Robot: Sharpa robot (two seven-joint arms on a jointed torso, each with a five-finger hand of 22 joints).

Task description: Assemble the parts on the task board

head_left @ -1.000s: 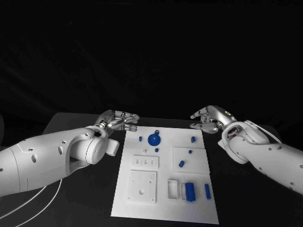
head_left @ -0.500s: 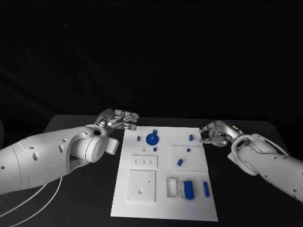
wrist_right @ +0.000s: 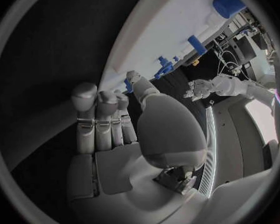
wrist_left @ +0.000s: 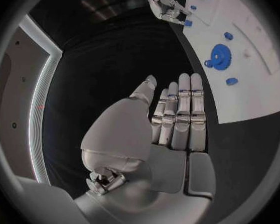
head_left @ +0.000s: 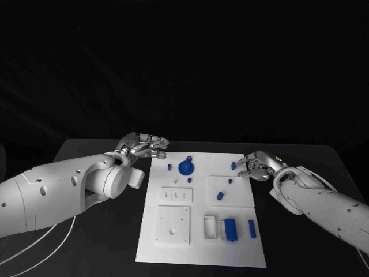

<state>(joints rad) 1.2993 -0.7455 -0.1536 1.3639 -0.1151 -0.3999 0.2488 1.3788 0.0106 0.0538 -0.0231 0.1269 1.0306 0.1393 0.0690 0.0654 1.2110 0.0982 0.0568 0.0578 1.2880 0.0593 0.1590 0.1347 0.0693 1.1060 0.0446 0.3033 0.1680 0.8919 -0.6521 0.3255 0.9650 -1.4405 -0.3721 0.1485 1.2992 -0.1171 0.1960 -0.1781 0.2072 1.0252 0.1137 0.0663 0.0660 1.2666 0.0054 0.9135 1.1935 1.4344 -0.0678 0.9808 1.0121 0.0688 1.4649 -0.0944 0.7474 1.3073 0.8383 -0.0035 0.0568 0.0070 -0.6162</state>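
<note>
Black table, white task board (head_left: 203, 248) centre frame, blue parts (head_left: 187, 169) mostly loose on it, so I judge assembly barely begun. My left hand (head_left: 143, 145) hovers empty, fingers straight, upper left of the board; my right hand (head_left: 255, 164) reaches a small part (head_left: 234, 165) at its upper right edge, grip unclear.

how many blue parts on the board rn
8 blue parts: gear, two bits by it, one at the right hand, two mid-right, two near edge. Some may be hidden.
</note>
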